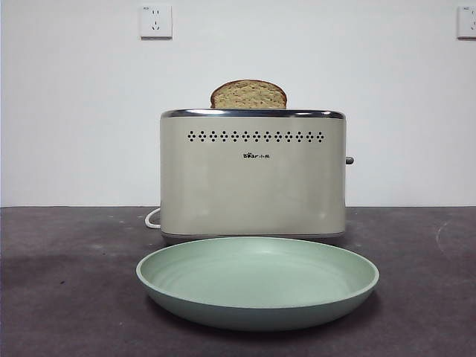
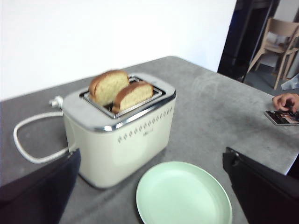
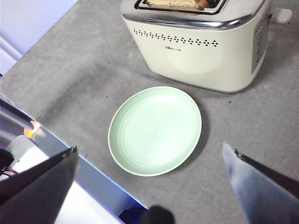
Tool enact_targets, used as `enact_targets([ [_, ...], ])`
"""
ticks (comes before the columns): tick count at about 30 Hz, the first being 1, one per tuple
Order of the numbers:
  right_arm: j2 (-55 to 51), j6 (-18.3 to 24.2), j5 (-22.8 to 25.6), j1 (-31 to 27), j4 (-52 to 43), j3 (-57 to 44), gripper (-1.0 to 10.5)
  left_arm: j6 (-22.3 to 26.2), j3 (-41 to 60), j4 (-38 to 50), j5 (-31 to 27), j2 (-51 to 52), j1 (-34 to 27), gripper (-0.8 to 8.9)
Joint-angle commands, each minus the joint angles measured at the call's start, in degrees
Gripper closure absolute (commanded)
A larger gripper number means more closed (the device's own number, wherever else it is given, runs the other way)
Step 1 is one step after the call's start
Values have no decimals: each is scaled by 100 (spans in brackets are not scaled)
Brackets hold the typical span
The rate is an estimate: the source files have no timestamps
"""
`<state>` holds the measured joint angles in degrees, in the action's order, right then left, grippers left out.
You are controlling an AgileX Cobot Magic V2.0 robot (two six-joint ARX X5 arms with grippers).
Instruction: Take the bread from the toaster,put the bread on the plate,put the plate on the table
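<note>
Two slices stand upright in the toaster (image 2: 119, 135); the bread (image 2: 133, 95) lies at 12 o'clock from your left gripper (image 2: 149, 196), jaws wide. Right gripper (image 3: 154, 186), also wide, hangs over the plate (image 3: 155, 130).

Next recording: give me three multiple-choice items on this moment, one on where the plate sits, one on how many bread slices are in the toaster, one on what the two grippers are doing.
1. Where is the plate?
A. on the table in front of the toaster
B. on top of the toaster
C. held by a gripper

2. How many bread slices stand in the toaster?
A. none
B. one
C. two

3. What state are the grippers in?
A. both open, holding nothing
B. left shut on bread
C. right shut on the plate

Answers:
1 A, it rests on the table before the toaster's logo side.
2 C, the left wrist view shows two.
3 A, left gripper and right gripper have their jaws spread apart, empty.
</note>
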<state>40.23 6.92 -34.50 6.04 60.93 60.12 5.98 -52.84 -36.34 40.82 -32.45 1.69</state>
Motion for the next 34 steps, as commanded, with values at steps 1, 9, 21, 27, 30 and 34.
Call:
enact_targets([
  [1, -9, -2, -9, 11, -15, 11, 379, 92, -4, 446, 63, -367, 129, 305],
  [9, 63, -2, -7, 11, -20, 11, 379, 179, -15, 2155, 118, -1853, 855, 313],
  [21, 319, 0, -7, 11, -17, 11, 379, 520, -922, 3523, -627, -4352, 1679, 313],
  [27, 411, 2, -7, 11, -17, 11, 379, 748, -1775, 3506, -629, -5471, 1928, 313],
  [30, 415, 2, -7, 11, -17, 11, 379, 780, -2059, 3499, -629, -5890, 2048, 313],
  [34, 413, 2, -7, 11, -17, 11, 379, 1056, -2155, 3528, -938, -6207, 2208, 313],
])
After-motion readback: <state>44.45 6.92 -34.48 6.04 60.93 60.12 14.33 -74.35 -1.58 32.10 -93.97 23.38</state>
